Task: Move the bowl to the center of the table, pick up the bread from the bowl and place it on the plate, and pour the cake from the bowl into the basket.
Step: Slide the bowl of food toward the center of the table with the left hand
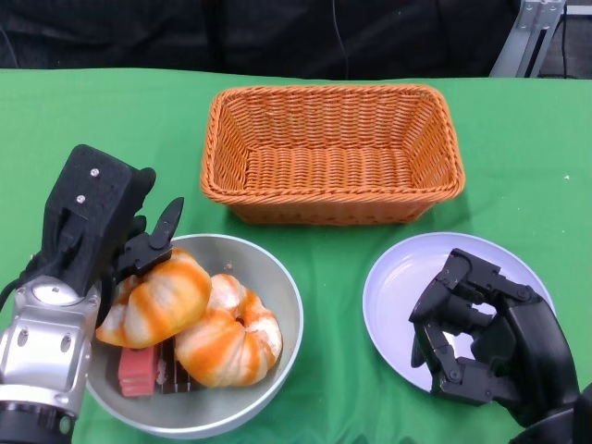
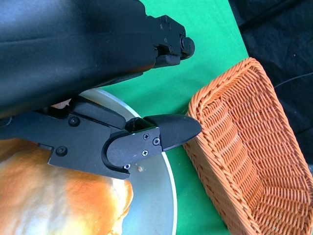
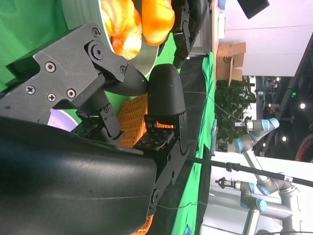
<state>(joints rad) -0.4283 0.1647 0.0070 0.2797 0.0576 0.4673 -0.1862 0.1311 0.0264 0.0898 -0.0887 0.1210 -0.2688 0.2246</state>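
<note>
A grey bowl (image 1: 287, 305) sits on the green cloth at the front, left of the middle. In it lie two orange-and-white breads (image 1: 157, 301) (image 1: 231, 338) and a pink and brown cake (image 1: 139, 370). My left hand (image 1: 102, 222) is at the bowl's left rim, open and holding nothing. In the left wrist view one of its fingers (image 2: 166, 134) reaches from over a bread (image 2: 58, 200) out past the bowl's rim. My right hand (image 1: 481, 333) hovers over the lilac plate (image 1: 398, 277), fingers half curled, holding nothing.
An empty orange wicker basket (image 1: 333, 153) stands behind the bowl and plate, at the middle back. A strip of bare green cloth (image 1: 333, 305) separates the bowl from the plate. Beyond the table's far edge is dark.
</note>
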